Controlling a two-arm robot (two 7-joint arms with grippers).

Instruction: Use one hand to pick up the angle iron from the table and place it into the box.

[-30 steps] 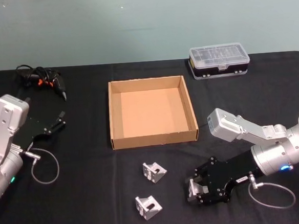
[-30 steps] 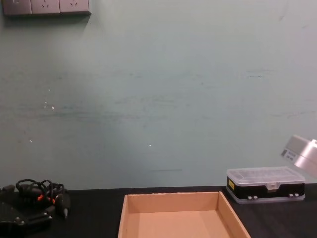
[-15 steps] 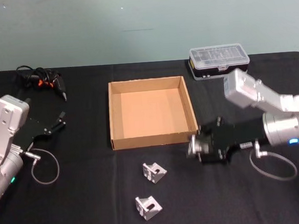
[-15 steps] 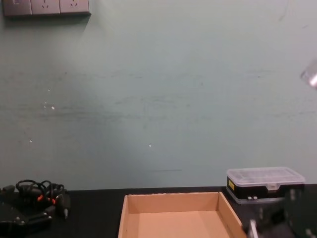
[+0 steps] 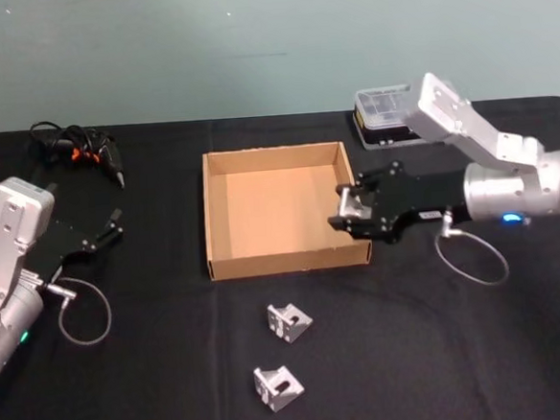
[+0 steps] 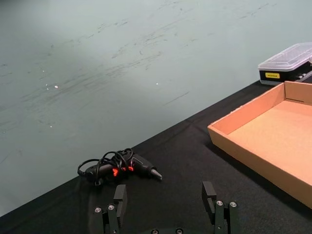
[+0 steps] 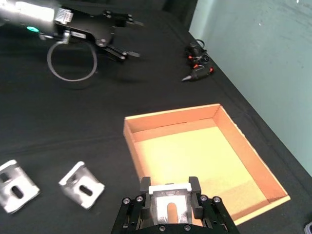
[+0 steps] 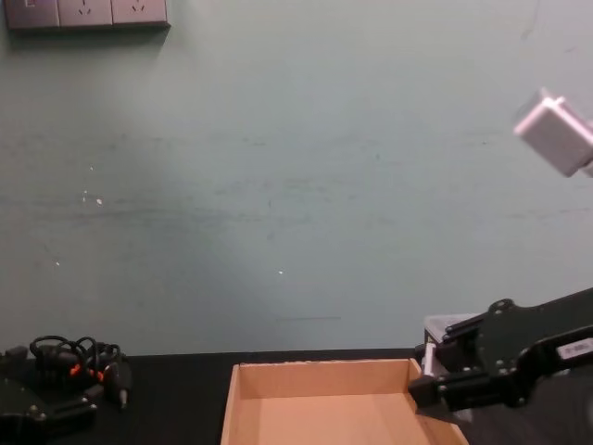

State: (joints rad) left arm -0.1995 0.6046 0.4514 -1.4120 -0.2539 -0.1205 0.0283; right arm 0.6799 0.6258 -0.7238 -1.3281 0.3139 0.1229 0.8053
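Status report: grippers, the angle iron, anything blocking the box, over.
Right gripper shut on angle iron, above box's right wall. Left gripper open, parked at table's left. Two more angle irons on table before box. Nothing seen blocking.

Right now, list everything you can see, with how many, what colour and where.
table: one, black, under everything
box: one, brown cardboard, middle of the table
loose angle irons: two, silver, on the table in front of the box
held angle iron: one, silver, above the box's right edge
plastic case: one, clear lid on black base, far right behind the box, partly behind the right arm
cable bundle: one, black with orange bits, far left of the table
wall sockets: three showing, pale grey, high up at the back, left side
left arm: one, silver-grey, parked at the table's left, jaws open
right arm: one, silver-grey, reaching in from the right, jaws shut on the held angle iron
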